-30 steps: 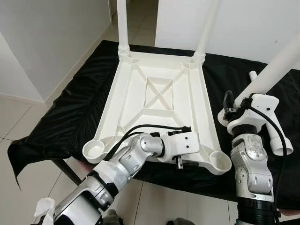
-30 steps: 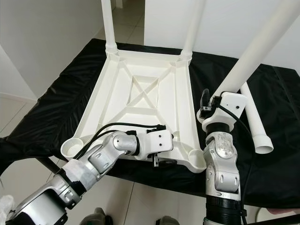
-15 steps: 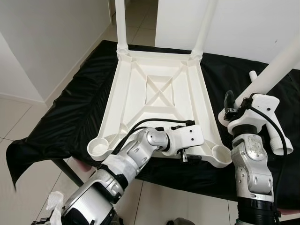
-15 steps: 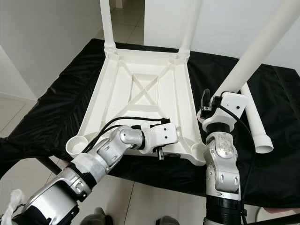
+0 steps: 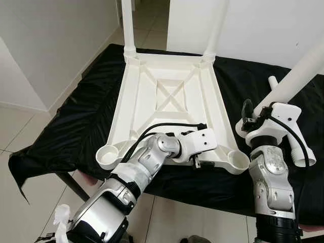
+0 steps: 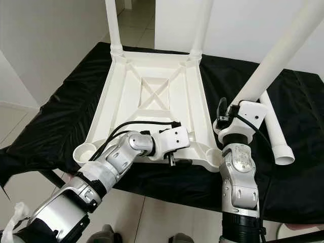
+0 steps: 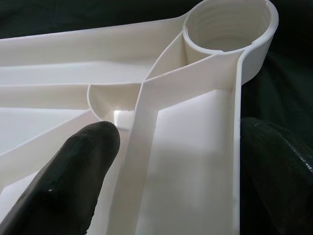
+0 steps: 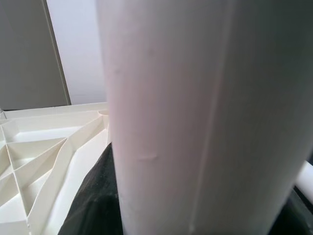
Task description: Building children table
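Item one, the white plastic tabletop: I see it lying upside down in the centre of the frame, ribbed underside up with a crossed brace in the middle, resting on a black cloth that covers the work surface.

Fitted legs: two white legs stand upright in the far corner sockets, upper centre of the frame.

Open sockets: the near left socket and the near right socket are both empty round cups at the lower corners of the tabletop. The left wrist view shows the near right socket threaded inside.

Held leg: a third white leg rises diagonally toward the upper right of the frame, its lower end just right of the tabletop's near right corner.

Spare leg: a fourth leg lies flat on the cloth at the right, its open end toward the lower right.

My left gripper: at the tabletop's near edge, lower centre, one black finger inside the rim wall and the other outside, open astride that edge.

My right gripper: centre right, closed round the held leg, which fills its wrist view.

Surroundings: white walls and a pale tiled floor at the left.
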{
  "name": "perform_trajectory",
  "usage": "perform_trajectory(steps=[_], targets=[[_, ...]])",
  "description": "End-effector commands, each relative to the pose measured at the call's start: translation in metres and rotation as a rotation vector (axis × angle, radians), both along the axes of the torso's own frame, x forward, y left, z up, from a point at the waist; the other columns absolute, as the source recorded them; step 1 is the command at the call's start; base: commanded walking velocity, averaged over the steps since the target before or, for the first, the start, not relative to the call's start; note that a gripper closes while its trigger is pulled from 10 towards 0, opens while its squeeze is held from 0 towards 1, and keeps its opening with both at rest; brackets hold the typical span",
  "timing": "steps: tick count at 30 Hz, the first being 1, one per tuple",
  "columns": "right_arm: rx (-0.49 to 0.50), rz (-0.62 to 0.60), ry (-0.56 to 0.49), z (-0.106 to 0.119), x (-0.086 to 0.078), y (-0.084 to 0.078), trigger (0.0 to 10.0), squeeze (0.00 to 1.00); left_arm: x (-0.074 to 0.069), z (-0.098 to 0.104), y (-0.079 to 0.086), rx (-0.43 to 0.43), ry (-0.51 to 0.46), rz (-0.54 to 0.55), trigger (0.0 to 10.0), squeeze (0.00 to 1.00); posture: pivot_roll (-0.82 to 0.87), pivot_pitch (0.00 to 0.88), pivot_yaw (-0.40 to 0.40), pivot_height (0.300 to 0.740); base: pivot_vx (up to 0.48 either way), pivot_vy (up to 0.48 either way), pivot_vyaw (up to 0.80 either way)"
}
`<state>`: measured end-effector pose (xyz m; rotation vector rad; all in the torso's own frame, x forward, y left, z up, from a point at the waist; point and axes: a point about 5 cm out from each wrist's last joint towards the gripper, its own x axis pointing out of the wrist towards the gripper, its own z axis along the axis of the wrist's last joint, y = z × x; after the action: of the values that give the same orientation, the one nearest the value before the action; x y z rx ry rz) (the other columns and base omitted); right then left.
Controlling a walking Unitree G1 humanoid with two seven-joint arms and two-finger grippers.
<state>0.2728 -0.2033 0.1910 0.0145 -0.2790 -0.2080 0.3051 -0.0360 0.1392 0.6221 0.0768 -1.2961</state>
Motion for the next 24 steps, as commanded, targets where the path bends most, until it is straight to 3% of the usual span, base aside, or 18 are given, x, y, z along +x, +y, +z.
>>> perform_trajectory(steps=[1,5,8,11,12,15,24], targets=[[0.003,-0.004,-0.015,0.003,-0.003,0.0,10.0,0.0,0.022,0.013,0.011,-0.131,-0.183,0.379,10.0,0.0,0.01,0.0,-0.006,0.74,0.0,0.0,0.0],[0.002,-0.003,-0.013,0.003,-0.003,0.0,10.0,0.0,0.021,0.015,0.01,-0.153,-0.157,0.365,10.0,0.0,0.01,0.0,-0.006,0.74,0.0,0.0,0.0],[-0.016,0.009,0.013,-0.004,-0.007,0.0,10.0,0.0,-0.002,0.025,0.011,-0.327,0.02,0.164,10.0,0.0,0.02,0.0,-0.008,0.74,0.0,0.0,0.0],[-0.016,0.009,0.013,-0.004,-0.007,0.0,10.0,0.0,-0.002,0.025,0.011,-0.327,0.02,0.164,10.0,0.0,0.02,0.0,-0.008,0.74,0.0,0.0,0.0],[-0.021,0.014,0.026,-0.008,-0.01,0.0,10.0,0.0,-0.012,0.026,0.017,-0.364,0.047,0.077,10.0,0.0,0.02,0.004,-0.01,0.74,0.0,0.0,0.0],[-0.024,0.017,0.032,-0.01,-0.012,-0.001,10.0,0.0,-0.015,0.025,0.021,-0.367,0.061,0.056,10.0,0.0,0.02,0.005,-0.011,0.74,0.0,0.0,0.0],[-0.015,0.027,0.048,-0.02,-0.028,-0.003,10.0,0.0,-0.026,0.024,0.036,-0.4,0.202,-0.027,10.0,0.0,0.02,0.001,-0.02,0.74,0.0,0.0,0.0]])
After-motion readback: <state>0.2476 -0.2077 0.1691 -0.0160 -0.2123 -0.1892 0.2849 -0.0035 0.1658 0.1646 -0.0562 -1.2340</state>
